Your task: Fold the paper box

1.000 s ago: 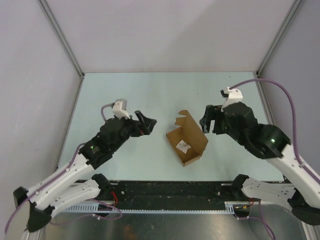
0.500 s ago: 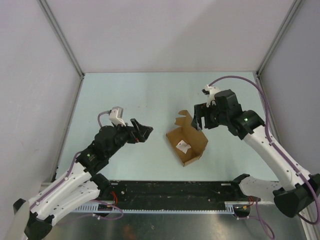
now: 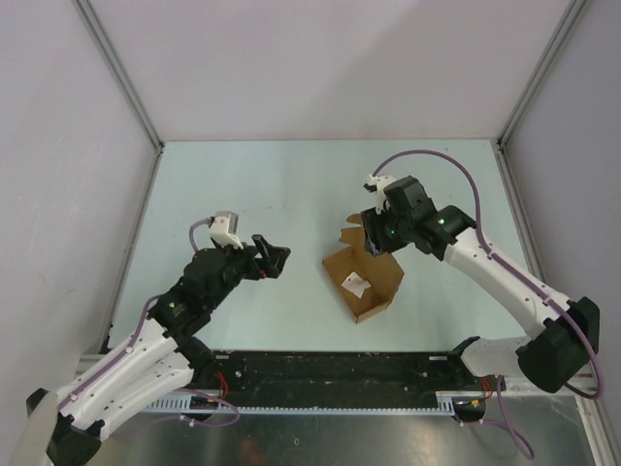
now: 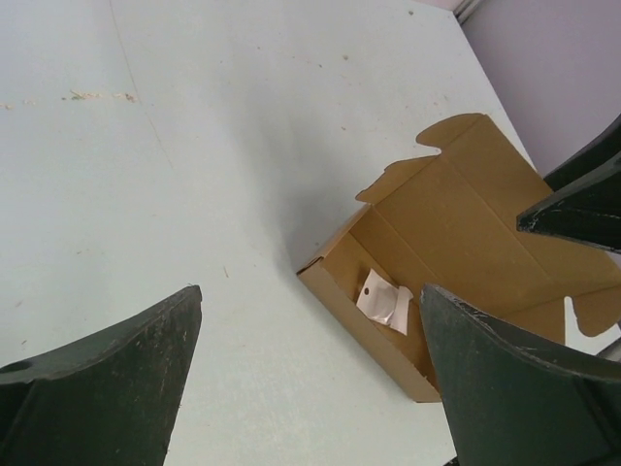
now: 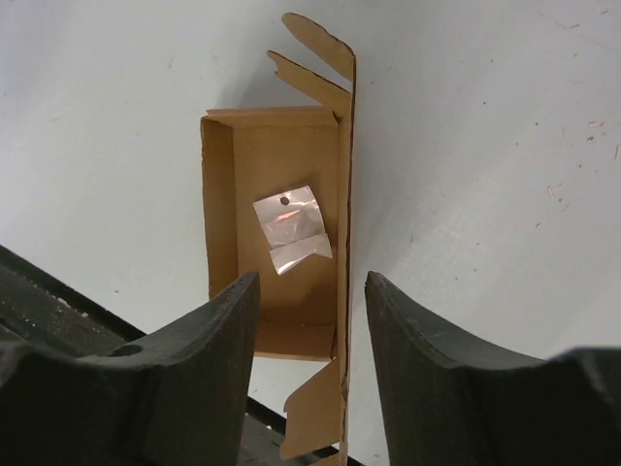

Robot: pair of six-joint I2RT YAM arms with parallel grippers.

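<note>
Centrally, the paper box lies on the pale green table, a little right of the middle and turned at an angle to the near edge. I see it as a shallow brown carton, open face up, with low walls and a long side flap standing upright along its right side. That flap ends in rounded tabs, which show at the far end in the left wrist view and at both ends in the right wrist view. A small scrap of white paper rests loose on the box floor. The right gripper hangs over the far right corner of the box. Its jaws are partly apart and straddle the upright flap, one finger over the box interior and the other outside it over the table. In my right wrist view a gap shows on each side of the flap, so nothing is clamped. The left gripper hovers above the table to the left of the box, well apart from it. Its jaws stand wide, hold nothing, and point toward the near left wall of the box. A purple cable loops above the right arm.
</note>
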